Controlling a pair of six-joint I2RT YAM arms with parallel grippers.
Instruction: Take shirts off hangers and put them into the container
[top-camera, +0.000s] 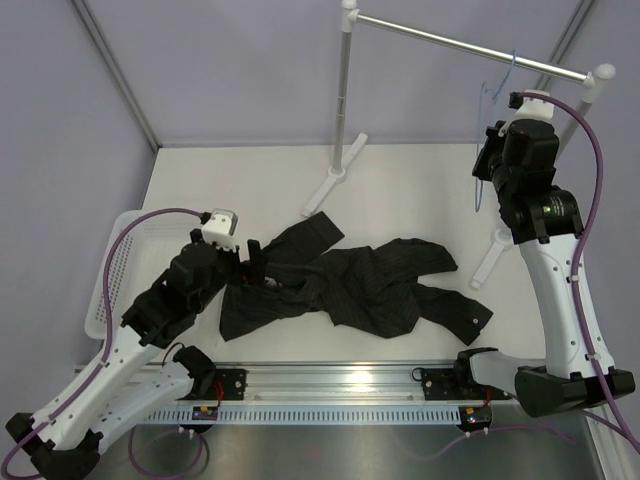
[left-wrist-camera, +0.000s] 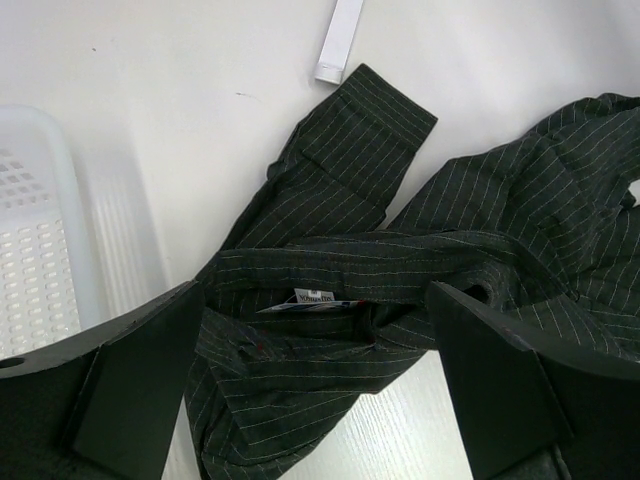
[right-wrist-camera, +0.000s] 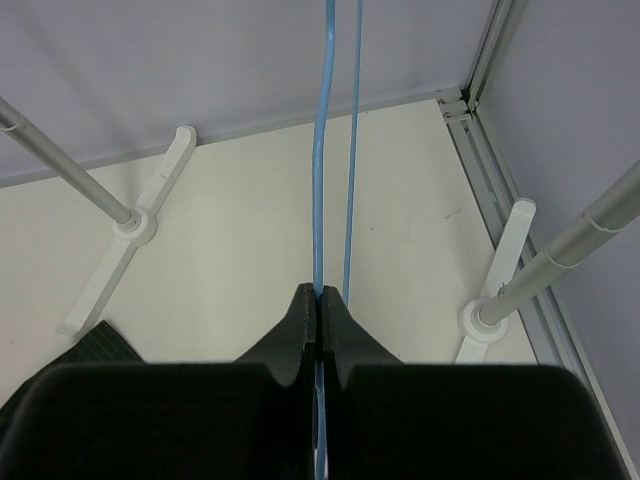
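Left gripper (left-wrist-camera: 315, 340) is hovering wide open over the collar of the black shirt (top-camera: 350, 285), which is lying crumpled on the table (top-camera: 400, 190), off its hanger; white basket (top-camera: 112, 270) is sitting just left. Should be dropping onto the bunched collar, pinching several layers; farther back, right gripper (right-wrist-camera: 318, 310) is clamping the blue hanger (right-wrist-camera: 322, 150), hook seemingly over the rail (top-camera: 470, 45).

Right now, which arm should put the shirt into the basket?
Left. The left gripper, open, hovers over the shirt beside the basket. The right gripper is shut on the hanger up at the rail, away from the cloth.
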